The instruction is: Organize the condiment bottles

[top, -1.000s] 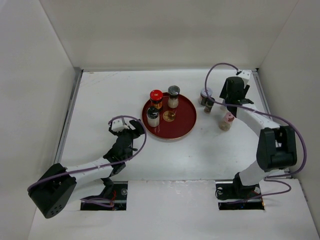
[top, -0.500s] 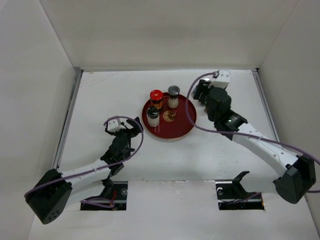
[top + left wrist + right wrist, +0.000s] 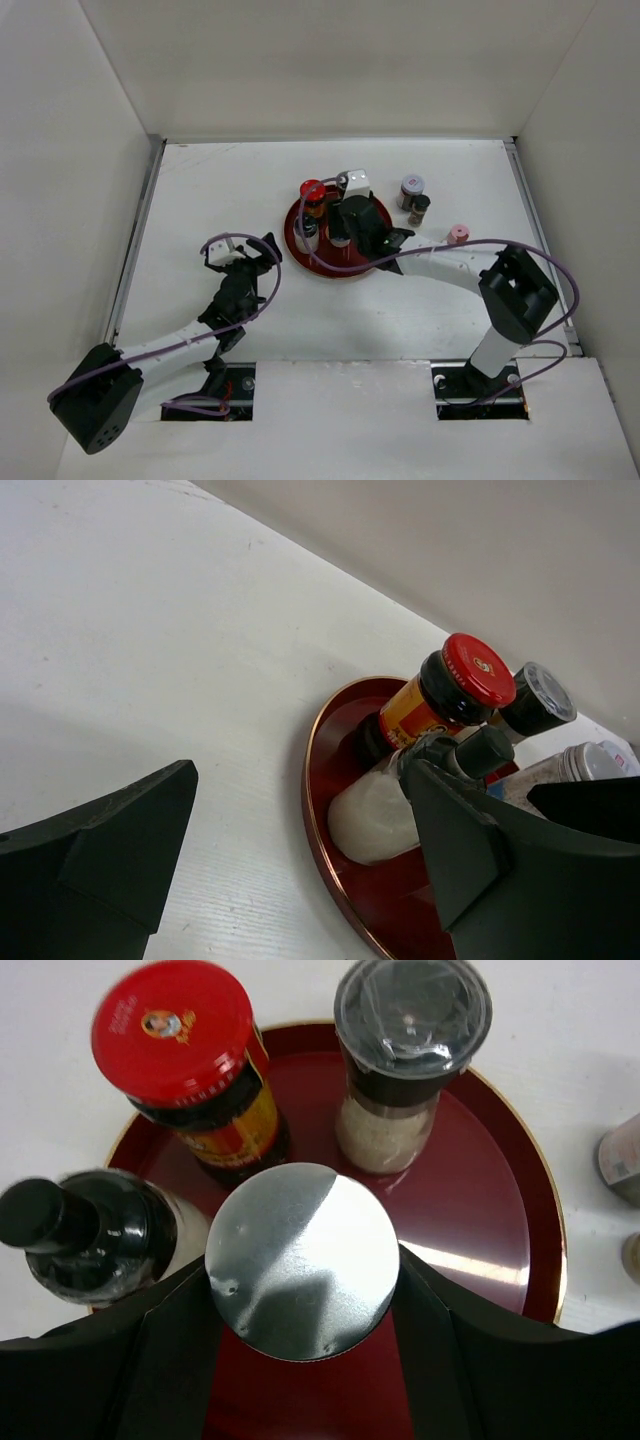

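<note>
My right gripper [image 3: 302, 1280] is shut on a silver-capped shaker [image 3: 302, 1258] and holds it over the middle of the round red tray [image 3: 480, 1210]. On the tray stand a red-capped jar [image 3: 185, 1035], a clear-capped grinder [image 3: 410, 1020] and a black-capped bottle [image 3: 70, 1225]. In the top view the right gripper [image 3: 342, 232] reaches over the tray [image 3: 372, 262]. My left gripper [image 3: 247, 262] is open and empty above the table left of the tray. Its view shows the red-capped jar [image 3: 455, 685] and the black-capped bottle [image 3: 400, 795].
Three more bottles stand on the table right of the tray: a grey-lidded jar [image 3: 411, 187], a small dark bottle [image 3: 419, 208] and a pink-capped one [image 3: 458, 234]. White walls close in the table on the left, back and right.
My right arm has swung left from the bottles at the right side to over the tray, carrying the silver-capped shaker. My left gripper has shifted only slightly.
</note>
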